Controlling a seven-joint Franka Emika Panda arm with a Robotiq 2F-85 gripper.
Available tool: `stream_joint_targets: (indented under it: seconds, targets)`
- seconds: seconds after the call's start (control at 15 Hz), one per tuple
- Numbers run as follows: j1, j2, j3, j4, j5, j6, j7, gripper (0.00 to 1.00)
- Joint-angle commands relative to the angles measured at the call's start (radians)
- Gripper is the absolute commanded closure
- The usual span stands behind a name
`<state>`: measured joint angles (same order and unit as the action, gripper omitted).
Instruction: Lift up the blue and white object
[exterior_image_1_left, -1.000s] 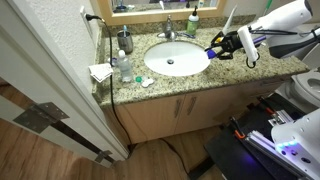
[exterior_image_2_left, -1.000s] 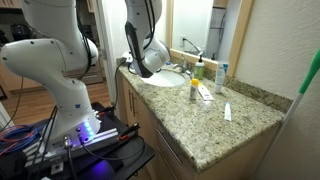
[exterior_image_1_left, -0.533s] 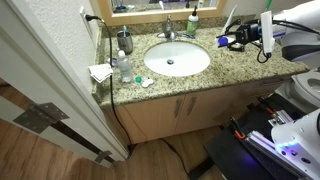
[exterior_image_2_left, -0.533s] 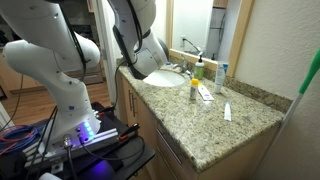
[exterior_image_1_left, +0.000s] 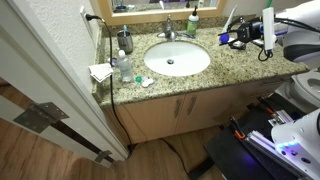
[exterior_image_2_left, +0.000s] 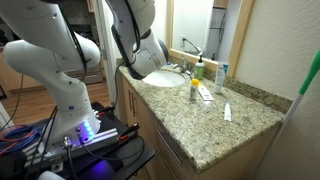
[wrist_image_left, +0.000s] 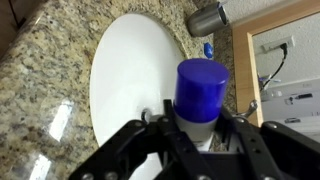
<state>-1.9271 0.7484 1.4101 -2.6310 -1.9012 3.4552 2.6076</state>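
The blue and white object (wrist_image_left: 200, 92) is a short tube with a bright blue end toward the camera and a white body. It sits between the two black fingers of my gripper (wrist_image_left: 200, 135), which is shut on it. In an exterior view the gripper (exterior_image_1_left: 236, 39) hangs in the air over the counter to the right of the sink, with the blue end (exterior_image_1_left: 224, 42) showing at its tip. In an exterior view the arm (exterior_image_2_left: 148, 50) hides the gripper and the object.
Below lie the white sink (wrist_image_left: 125, 80) (exterior_image_1_left: 177, 59), the faucet (exterior_image_1_left: 168, 33) and the granite counter (exterior_image_2_left: 215, 125). A white tube with orange marks (exterior_image_2_left: 205, 92), a green bottle (exterior_image_2_left: 198, 68) and a clear bottle (exterior_image_2_left: 221, 73) stand on the counter. A soap dispenser (exterior_image_1_left: 125, 41) stands behind the sink.
Over the last second my gripper has risen and swung right, away from the sink rim, with the blue and white object in it. In the last half second it has hardly moved.
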Motion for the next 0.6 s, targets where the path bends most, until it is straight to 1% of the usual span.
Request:
stream_joint_targets:
  seconds: [0.0, 0.2, 0.27, 0.4, 0.53]
  targets:
    - [0.066, 0.156, -0.123, 0.010, 0.010, 0.000, 0.000, 0.84]
    - [0.137, 0.261, -0.285, 0.049, -0.001, -0.001, -0.001, 0.84]
    - [0.145, 0.301, -0.333, 0.061, -0.005, -0.001, -0.002, 0.84]
    - [0.128, 0.365, -0.391, 0.062, 0.014, -0.001, -0.003, 0.84]
    - [0.096, 0.426, -0.426, 0.058, 0.035, -0.001, -0.003, 0.84]
